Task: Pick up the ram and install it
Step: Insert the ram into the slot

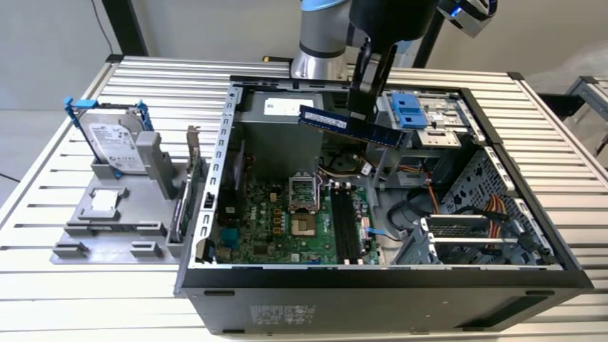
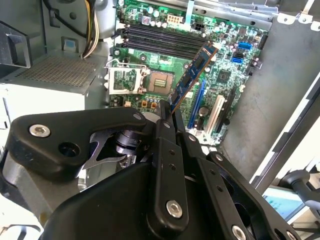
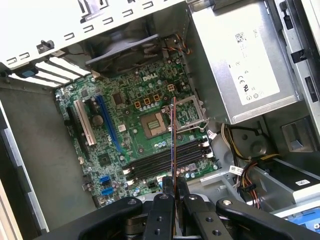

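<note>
while the pick-up is looking done and the seating is not, the gripper (image 1: pixel 362 112) is pinching the ram (image 1: pixel 349 125) between closed fingers, carrying it tilted in the air above the motherboard (image 1: pixel 275 228) of the open computer case (image 1: pixel 380 274). the strip is hanging well apart from the motherboard's black memory slots (image 1: pixel 344 229), which are appearing empty; installing is remaining.

Covered and cropped
The gripper (image 1: pixel 361 114) covers the ram (image 1: pixel 325 117) mid-length in the exterior view; the arm (image 1: pixel 318 43) runs off the top edge.
</note>
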Action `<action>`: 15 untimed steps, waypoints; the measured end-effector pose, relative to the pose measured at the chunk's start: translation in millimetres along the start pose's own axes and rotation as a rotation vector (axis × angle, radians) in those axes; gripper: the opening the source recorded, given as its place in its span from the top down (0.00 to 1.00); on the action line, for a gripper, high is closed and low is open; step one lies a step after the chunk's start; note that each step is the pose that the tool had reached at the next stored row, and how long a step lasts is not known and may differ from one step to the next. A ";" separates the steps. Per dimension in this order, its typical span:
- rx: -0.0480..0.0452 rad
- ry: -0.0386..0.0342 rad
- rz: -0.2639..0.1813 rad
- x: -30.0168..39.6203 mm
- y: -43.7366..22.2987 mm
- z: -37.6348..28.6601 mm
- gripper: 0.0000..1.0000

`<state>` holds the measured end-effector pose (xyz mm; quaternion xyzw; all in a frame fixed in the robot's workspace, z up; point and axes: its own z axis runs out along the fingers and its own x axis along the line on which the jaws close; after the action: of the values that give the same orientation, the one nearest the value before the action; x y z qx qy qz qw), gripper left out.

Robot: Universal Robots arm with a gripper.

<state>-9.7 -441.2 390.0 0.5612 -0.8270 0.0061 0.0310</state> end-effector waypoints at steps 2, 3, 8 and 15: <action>0.0000 0.0000 0.000 0.0 0.0 0.0 1.00; 0.0000 -0.0001 0.000 0.0 0.0 0.0 1.00; -0.0005 -0.0002 0.008 0.0 0.1 0.0 1.00; -0.0018 -0.0008 0.031 0.0 0.0 0.0 1.00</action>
<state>-9.8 -441.2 390.0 0.5483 -0.8357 0.0056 0.0310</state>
